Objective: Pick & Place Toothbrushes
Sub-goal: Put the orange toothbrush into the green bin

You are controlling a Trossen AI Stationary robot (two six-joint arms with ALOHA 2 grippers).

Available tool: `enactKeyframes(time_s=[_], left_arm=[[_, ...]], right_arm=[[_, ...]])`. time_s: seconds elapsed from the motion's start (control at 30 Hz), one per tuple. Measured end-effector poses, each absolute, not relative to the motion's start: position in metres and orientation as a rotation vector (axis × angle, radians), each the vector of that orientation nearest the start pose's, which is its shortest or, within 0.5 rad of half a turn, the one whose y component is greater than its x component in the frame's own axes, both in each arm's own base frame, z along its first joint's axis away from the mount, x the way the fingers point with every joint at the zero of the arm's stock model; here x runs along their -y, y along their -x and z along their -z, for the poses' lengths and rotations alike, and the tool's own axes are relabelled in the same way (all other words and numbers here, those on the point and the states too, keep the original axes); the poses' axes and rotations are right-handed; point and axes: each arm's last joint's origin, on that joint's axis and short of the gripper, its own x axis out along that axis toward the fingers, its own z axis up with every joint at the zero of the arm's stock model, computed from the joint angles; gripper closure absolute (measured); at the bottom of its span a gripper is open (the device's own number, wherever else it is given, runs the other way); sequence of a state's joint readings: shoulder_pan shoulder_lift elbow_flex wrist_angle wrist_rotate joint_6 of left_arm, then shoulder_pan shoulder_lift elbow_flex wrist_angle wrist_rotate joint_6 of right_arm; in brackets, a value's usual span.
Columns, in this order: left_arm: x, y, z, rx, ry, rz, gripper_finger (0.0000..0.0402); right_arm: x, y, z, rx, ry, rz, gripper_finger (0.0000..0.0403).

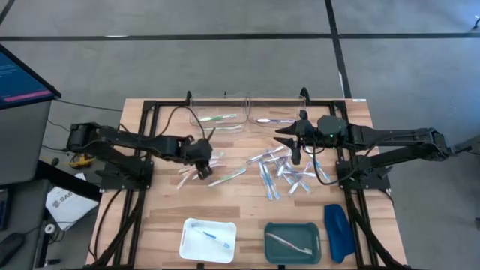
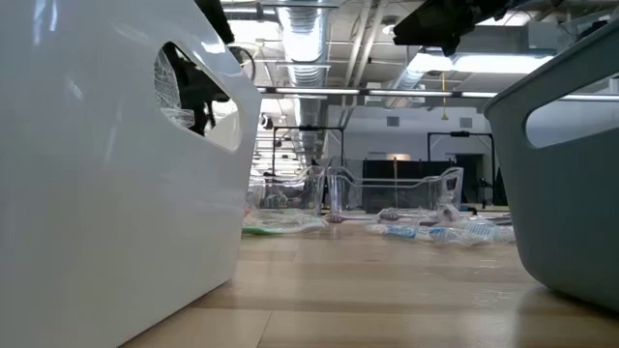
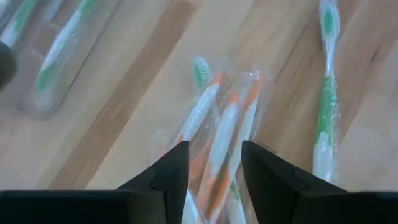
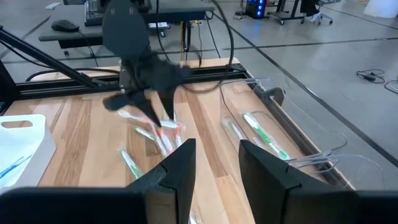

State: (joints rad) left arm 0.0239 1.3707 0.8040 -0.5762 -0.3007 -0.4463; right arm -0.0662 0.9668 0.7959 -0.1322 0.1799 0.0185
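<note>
Three orange-and-white toothbrushes in clear wrappers lie together on the wooden table, left of centre. My left gripper is open and slants down over them, one finger on either side of their handles. I see no touch. A green toothbrush lies beside them. A loose pile of blue, clear-wrapped toothbrushes lies right of centre. My right gripper is open with nothing between its fingers. It hangs well above the far edge of that pile.
At the near edge stand a white tray holding a blue toothbrush, a green tray holding a pink one, and a dark-blue oblong object. A clear bin with green toothbrushes stands at the far edge. Black frame rails run along both sides.
</note>
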Motion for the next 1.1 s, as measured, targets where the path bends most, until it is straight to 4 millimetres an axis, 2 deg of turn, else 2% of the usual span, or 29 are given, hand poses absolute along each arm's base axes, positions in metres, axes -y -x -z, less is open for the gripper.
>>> enactKeyframes(time_s=[0.2, 0.53, 1.1], left_arm=[[-0.014, -0.229, -0.202, -1.052, 0.313, -0.593, 0.0262], [-0.013, -0.212, -0.178, -1.123, 0.333, -0.634, 0.0262], [-0.012, -0.212, -0.176, -1.116, 0.384, -0.617, 0.0262]], right_arm=[[0.019, -0.213, -0.309, -0.307, -0.001, 0.246, 0.0287], [0.019, -0.212, -0.308, -0.319, 0.000, 0.247, 0.0287], [0.019, -0.211, -0.305, -0.351, 0.002, 0.246, 0.0287]])
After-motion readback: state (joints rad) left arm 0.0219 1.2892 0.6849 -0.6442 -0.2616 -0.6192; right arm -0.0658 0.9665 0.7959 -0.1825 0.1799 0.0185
